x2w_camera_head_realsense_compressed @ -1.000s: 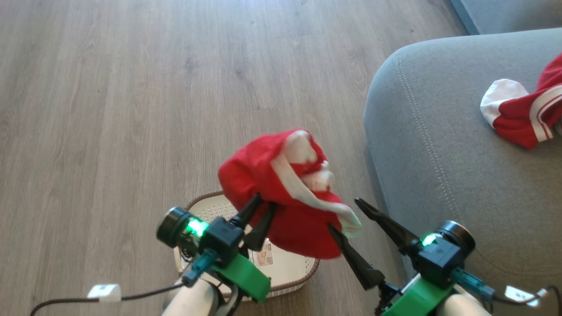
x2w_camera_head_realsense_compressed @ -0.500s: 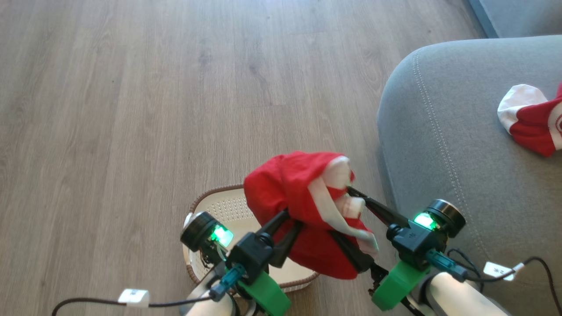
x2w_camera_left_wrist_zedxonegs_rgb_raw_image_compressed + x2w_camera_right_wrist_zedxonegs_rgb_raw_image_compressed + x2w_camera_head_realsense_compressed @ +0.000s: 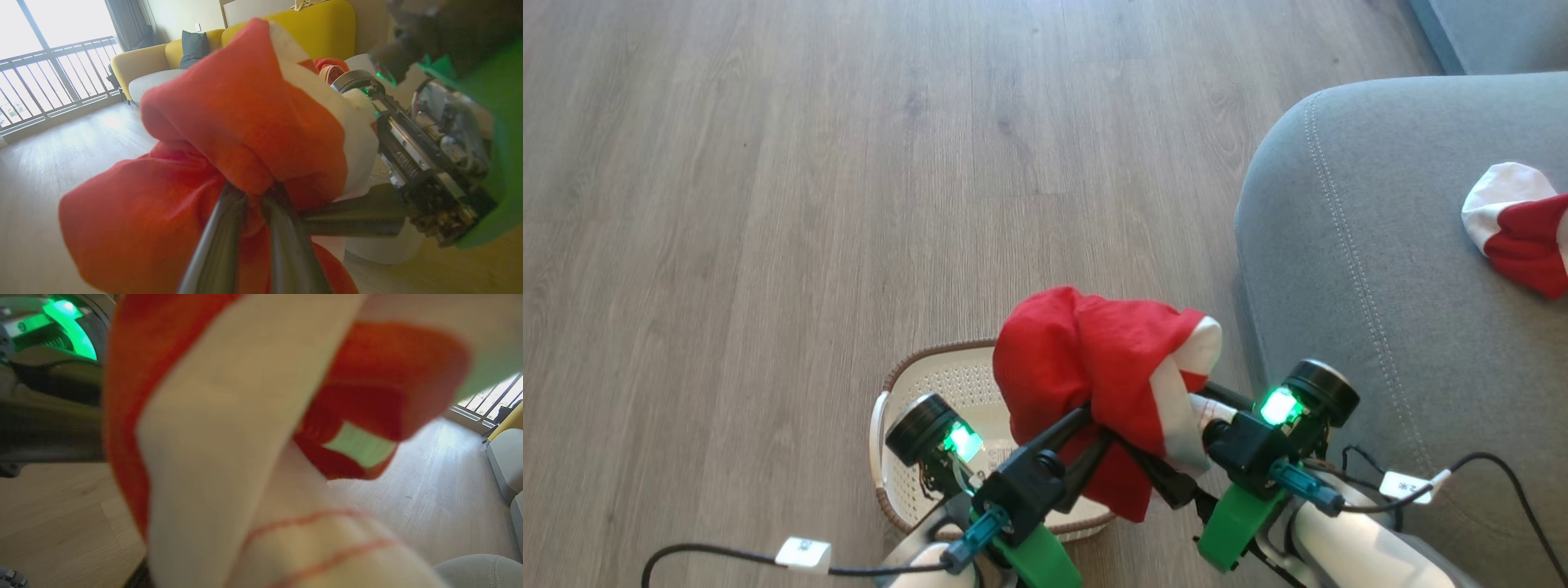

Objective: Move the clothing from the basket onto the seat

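Holding the clothing (image 3: 1086, 351) up so it cleared the basket (image 3: 939, 384) below, the left tool (image 3: 1092, 425) was clamped on it, and the right tool (image 3: 1168, 412) beside it stood wide apart.

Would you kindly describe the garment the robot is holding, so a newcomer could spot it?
Left of the grey sofa seat, a white basket sits on the wooden floor. Above it, the left gripper pinches a bunched red garment with a white band. The other garment lies on the seat; this one hangs in the air.
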Robot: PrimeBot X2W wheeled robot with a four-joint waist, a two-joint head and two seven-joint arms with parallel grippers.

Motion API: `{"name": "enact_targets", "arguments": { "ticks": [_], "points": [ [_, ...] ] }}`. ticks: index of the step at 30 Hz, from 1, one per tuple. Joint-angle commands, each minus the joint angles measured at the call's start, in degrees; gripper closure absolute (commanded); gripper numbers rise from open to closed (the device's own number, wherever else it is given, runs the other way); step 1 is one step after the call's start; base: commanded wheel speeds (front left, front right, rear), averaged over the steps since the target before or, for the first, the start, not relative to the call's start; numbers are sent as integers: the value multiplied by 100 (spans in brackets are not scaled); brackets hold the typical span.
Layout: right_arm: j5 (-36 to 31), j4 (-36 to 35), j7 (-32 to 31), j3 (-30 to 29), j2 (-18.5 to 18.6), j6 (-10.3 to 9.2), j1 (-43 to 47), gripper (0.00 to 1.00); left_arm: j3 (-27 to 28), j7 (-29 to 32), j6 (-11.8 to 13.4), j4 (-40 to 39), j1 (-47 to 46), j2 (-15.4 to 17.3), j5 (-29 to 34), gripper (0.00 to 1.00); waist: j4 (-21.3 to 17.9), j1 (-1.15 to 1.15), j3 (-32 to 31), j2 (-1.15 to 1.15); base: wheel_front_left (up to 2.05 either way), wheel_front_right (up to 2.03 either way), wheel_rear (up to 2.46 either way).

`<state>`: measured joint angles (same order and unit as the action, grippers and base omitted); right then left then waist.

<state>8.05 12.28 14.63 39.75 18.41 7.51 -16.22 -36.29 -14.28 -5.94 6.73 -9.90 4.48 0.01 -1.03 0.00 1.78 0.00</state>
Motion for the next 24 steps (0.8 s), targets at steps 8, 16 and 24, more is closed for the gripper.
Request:
{"name": "enact_targets", "arguments": {
  "ticks": [8,16,24],
  "points": [
    [162,-62,37,-133,-179,-2,-185,100,67,-72,-24,-239,-307,-25,-53,100,47,0,11,0,0,0,0],
    [108,-266,37,-705,-424,-2,61,100,100,-72,16,-227,-271,-39,-100,100,81,0,-7,0,0,0,0],
    [97,-440,37,-1012,-593,-2,258,100,181,-72,165,-274,-253,-48,-63,0,83,0,-8,0,0,0,0]
  ]
}}
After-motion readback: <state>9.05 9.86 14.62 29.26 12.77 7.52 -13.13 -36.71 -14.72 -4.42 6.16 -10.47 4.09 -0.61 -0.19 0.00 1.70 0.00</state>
